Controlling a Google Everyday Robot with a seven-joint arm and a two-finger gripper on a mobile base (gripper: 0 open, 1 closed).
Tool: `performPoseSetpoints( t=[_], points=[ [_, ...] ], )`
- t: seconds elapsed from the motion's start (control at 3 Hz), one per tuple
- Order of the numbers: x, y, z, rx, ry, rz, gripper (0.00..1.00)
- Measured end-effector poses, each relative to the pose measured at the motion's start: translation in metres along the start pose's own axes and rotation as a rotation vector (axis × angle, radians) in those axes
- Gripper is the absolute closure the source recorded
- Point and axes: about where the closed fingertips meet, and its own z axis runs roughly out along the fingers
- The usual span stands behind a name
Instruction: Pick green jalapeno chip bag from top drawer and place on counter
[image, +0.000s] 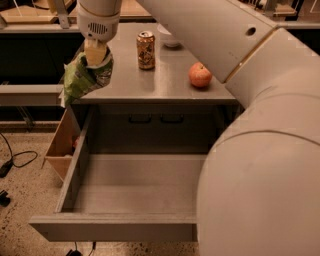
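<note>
My gripper (96, 56) hangs at the front left corner of the grey counter (150, 82), shut on the green jalapeno chip bag (84, 77). The crinkled bag dangles from the fingers, partly over the counter's left edge. The top drawer (135, 187) stands pulled open below and shows nothing inside. My large white arm fills the right side and hides the drawer's right end.
A gold-brown drink can (146, 50) stands upright on the counter to the right of the gripper. A red apple (200, 75) lies further right and a white bowl (170, 40) at the back. A tan cardboard box (61, 145) sits on the floor left of the drawer.
</note>
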Motion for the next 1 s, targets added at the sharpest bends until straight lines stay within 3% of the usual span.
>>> performPoseSetpoints(
  t=[0.33,0.67,1.0],
  points=[
    [-0.011,-0.069,0.022,0.149,-0.003,0.116,1.00],
    [-0.009,-0.102,0.037,0.194,0.039,0.238,1.00],
    [0.018,-0.130,0.064,0.262,0.069,0.461,1.00]
  ],
)
